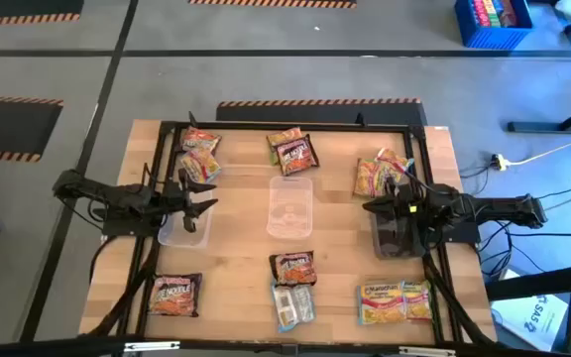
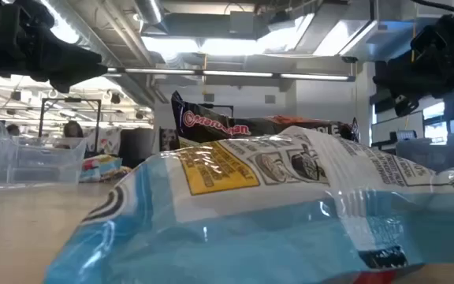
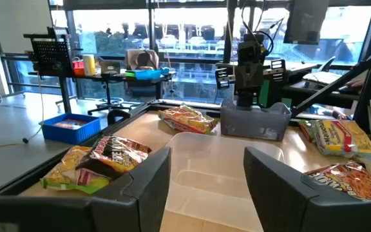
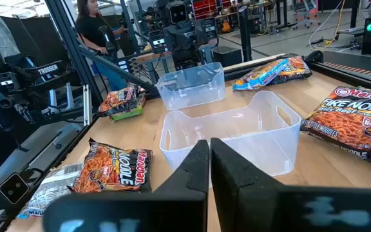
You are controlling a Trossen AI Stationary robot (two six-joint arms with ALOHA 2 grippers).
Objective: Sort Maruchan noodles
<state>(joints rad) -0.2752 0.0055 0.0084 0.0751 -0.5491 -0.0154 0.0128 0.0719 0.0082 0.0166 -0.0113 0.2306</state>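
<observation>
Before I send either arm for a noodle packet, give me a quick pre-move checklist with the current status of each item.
1. Left gripper open and empty: ok.
2. Right gripper open for a pick: not ok, its fingers are shut.
3. Right gripper empty: ok, nothing held.
4. Middle bin empty and upright: ok.
5. Packets reachable on the table: ok, for example the maroon packet near the front edge lies flat, uncovered.
6. Left bin empty: ok.

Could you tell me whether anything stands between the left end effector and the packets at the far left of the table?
Nothing visible does. The left end effector hangs open above the left clear bin, with the noodle packets just beyond it across bare table.
</observation>
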